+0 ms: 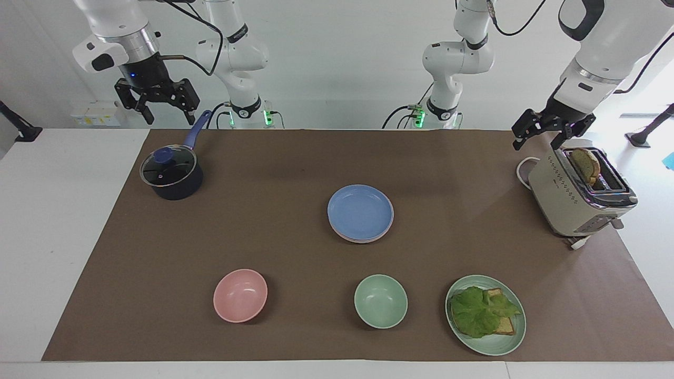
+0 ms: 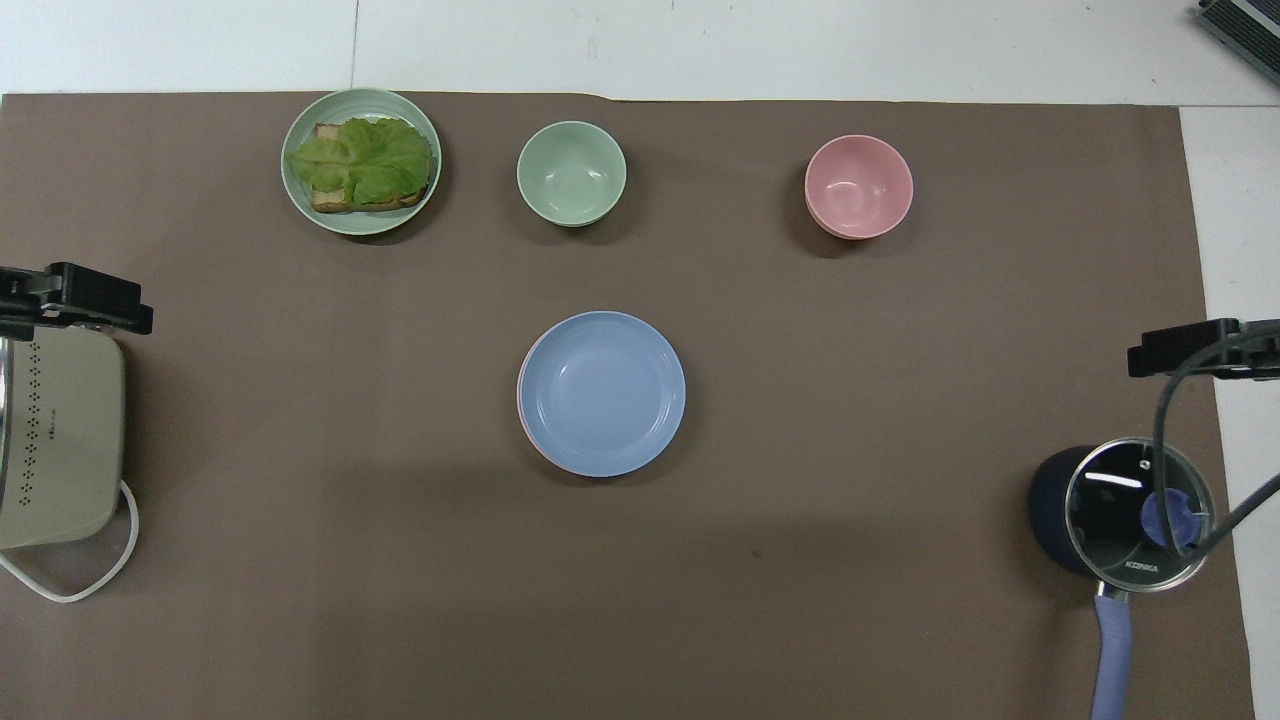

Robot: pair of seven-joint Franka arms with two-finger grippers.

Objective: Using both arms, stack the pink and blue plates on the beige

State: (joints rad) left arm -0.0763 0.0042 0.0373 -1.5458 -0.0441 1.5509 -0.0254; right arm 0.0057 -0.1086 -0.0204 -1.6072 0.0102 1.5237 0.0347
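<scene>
1. Brown mat (image 1: 295, 252) covers the white table.
2. Beige toaster (image 1: 576, 197) stands at the left arm's end; the left gripper (image 1: 545, 131) hangs over it, fingers spread, empty.
3. Dark pot (image 1: 172, 176) sits at the right arm's end; the right gripper (image 1: 158, 100) is raised above it, fingers apart, empty.
4. Blue plate (image 1: 360, 210) tops a stack mid-mat, a pink plate (image 1: 363, 239) edge showing beneath; no beige plate can be made out.
5. Pink bowl (image 1: 240, 295) and green bowl (image 1: 380, 300) lie farther from the robots.
</scene>
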